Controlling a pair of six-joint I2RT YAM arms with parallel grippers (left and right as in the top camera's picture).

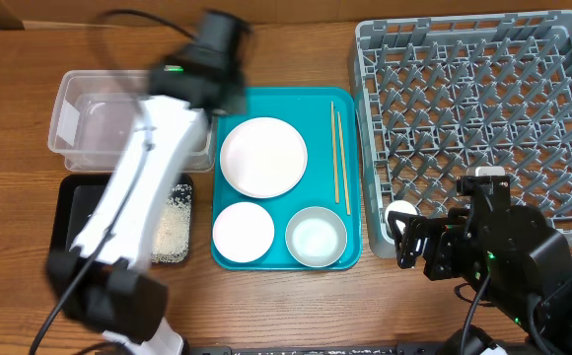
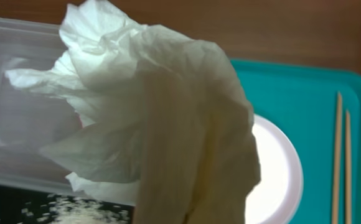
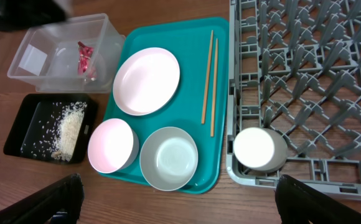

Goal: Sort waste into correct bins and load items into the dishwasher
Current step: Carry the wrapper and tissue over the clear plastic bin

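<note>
My left gripper (image 1: 210, 91) hangs over the edge between the clear tub (image 1: 89, 123) and the teal tray, shut on the crumpled white paper scrap (image 2: 149, 106), which hides its fingers. The red wrapper (image 3: 84, 56) lies in the clear tub (image 3: 37, 62). Rice grains (image 3: 68, 127) lie in the black tray (image 1: 79, 202). The white plate (image 1: 263, 156), pink bowl (image 1: 244, 232), whitish bowl (image 1: 317, 238) and two chopsticks (image 1: 337, 158) rest on the teal tray. The white cup (image 3: 258, 149) sits in the near left corner of the grey dish rack (image 1: 483, 108). My right gripper (image 3: 183, 208) is open and empty, in front of the cup.
The teal serving tray (image 1: 350, 251) lies between the bins and the rack. My left arm (image 1: 138, 187) crosses above the black tray and tub. Bare wooden table (image 3: 168, 205) runs along the front edge.
</note>
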